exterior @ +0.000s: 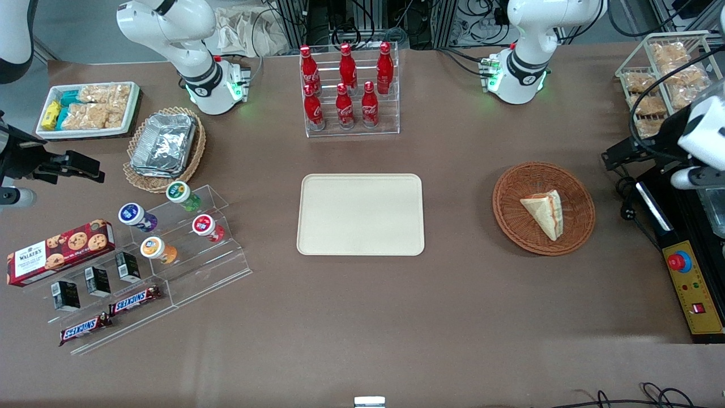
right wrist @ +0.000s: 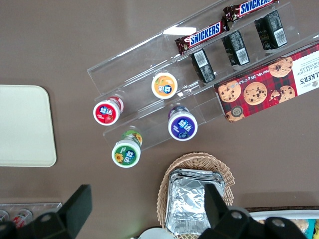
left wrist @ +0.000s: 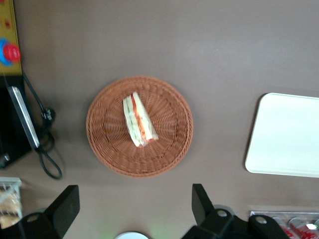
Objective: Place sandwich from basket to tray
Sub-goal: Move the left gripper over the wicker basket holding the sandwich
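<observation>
The sandwich (exterior: pixel 545 212) (left wrist: pixel 139 119), a pale wedge with red and green filling on its edge, lies in the round reddish-brown wicker basket (exterior: pixel 578 233) (left wrist: pixel 104 144). The cream tray (exterior: pixel 361 214) (left wrist: pixel 289 134) lies flat mid-table with nothing on it, a good gap toward the parked arm's end from the basket. My left gripper (exterior: pixel 620 154) (left wrist: pixel 132 201) hovers high above the table, beside the basket toward the working arm's end. It is open wide, with nothing between its black fingers (left wrist: pixel 200 200).
A clear rack of red cola bottles (exterior: pixel 348 85) stands farther from the front camera than the tray. A wire rack of snack packs (exterior: pixel 662 73), a control box with a red button (exterior: pixel 688 283) (left wrist: pixel 7 50) and a black cable (left wrist: pixel 47 149) crowd the working arm's end.
</observation>
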Available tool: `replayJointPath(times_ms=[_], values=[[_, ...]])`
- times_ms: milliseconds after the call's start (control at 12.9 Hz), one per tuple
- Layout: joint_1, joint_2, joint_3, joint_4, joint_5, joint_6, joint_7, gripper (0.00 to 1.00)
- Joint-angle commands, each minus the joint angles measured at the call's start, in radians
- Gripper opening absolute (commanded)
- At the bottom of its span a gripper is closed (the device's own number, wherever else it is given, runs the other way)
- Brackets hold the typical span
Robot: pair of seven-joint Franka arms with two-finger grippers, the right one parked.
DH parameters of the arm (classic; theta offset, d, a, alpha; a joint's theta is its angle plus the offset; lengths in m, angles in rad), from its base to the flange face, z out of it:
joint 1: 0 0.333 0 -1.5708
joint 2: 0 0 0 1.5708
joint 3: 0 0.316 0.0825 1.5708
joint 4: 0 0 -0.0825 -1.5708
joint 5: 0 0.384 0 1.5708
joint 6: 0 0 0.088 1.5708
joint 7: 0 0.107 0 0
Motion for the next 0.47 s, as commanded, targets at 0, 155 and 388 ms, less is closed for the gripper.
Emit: replayJointPath(times_ms=[0, 155, 388], values=[[0.002, -0.131, -0.003, -0.296, 0.003, 0.213, -0.080, 1.00], [0.005, -0.212, -0.003, -0.548, 0.003, 0.440, -0.185, 1.00], [0.015, -0.197, 0.000, -0.678, 0.003, 0.590, -0.351, 1.00]])
